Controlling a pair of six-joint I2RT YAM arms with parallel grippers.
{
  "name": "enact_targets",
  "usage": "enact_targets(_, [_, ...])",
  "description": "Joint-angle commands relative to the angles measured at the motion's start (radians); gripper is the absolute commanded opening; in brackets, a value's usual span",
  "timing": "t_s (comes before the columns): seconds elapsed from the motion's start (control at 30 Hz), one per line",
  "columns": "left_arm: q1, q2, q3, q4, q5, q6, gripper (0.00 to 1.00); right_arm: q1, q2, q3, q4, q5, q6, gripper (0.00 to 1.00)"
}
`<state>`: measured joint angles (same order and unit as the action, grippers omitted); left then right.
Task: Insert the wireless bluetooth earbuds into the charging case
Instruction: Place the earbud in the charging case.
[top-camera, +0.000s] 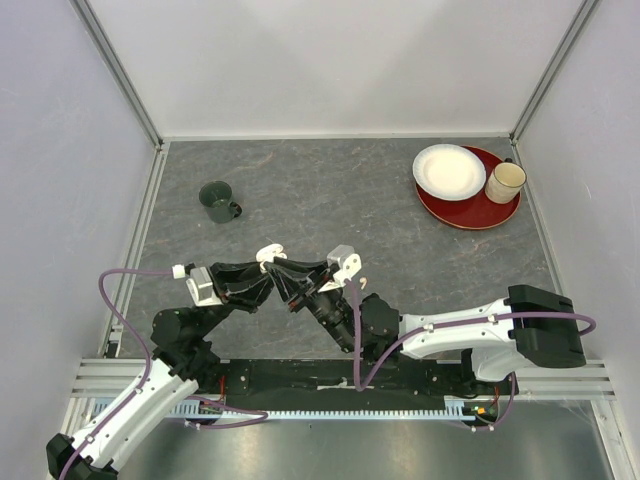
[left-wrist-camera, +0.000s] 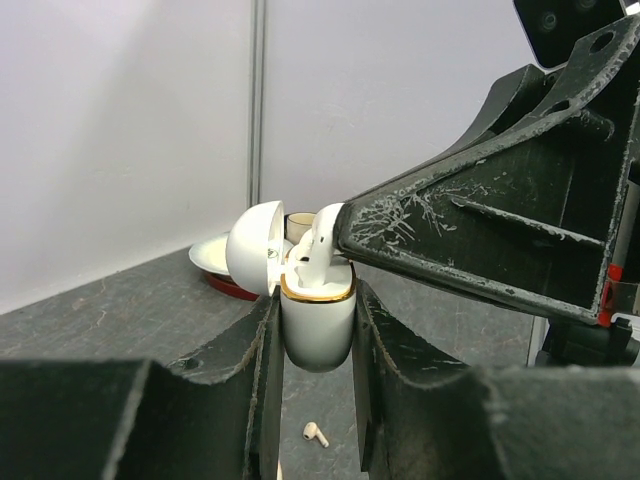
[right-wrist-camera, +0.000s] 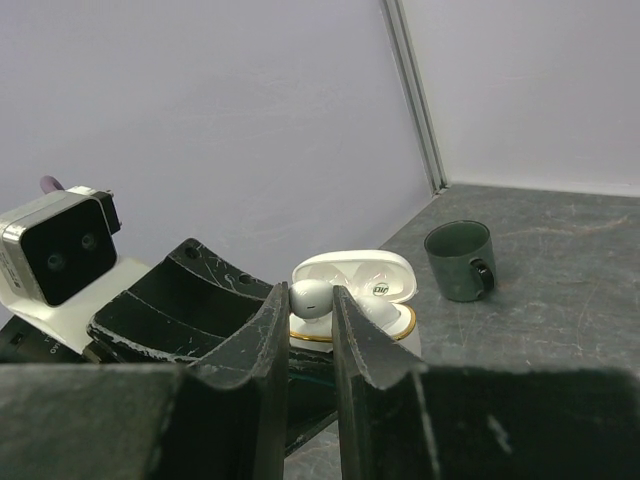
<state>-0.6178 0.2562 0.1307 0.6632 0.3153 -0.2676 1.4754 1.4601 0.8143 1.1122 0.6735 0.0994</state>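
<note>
At the table's near centre, the left gripper (left-wrist-camera: 316, 322) has its fingers closed tight on the small white, gold-rimmed plastic charging case (left-wrist-camera: 318, 345), held clear of the surface with its domed lid (left-wrist-camera: 252, 248) hinged open. The right gripper (right-wrist-camera: 310, 308) is pinched nearly closed on a white comma-shaped plastic earbud (left-wrist-camera: 322, 235), which is at the case mouth and partly in — judged not yet seated. A second white earbud (left-wrist-camera: 316, 433) lies loose on the grey stone-patterned table (top-camera: 400, 260) beneath the case and is yet to be collected. Progress is judged to be roughly half.

Surroundings are a dark green mug (top-camera: 218, 200) at far left and a red round plate (top-camera: 462, 216) at far right bearing a white bowl (top-camera: 449, 171) and a cream cup (top-camera: 505, 181) — all well apart. The only obstruction is the open lid standing beside the held earbud.
</note>
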Motion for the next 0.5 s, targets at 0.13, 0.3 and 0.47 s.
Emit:
enact_targets(0.13, [0.001, -0.009, 0.006, 0.099, -0.025, 0.036, 0.02, 0.011, 0.017, 0.055, -0.052, 0.038, -0.052, 0.17])
enact_targets(0.3, [0.001, -0.014, 0.009, 0.084, 0.007, 0.039, 0.02, 0.011, 0.013, 0.074, -0.077, 0.041, -0.056, 0.18])
enact_targets(0.47, [0.001, -0.031, 0.010, 0.067, 0.001, 0.045, 0.02, 0.011, -0.004, 0.071, -0.080, 0.052, -0.052, 0.24])
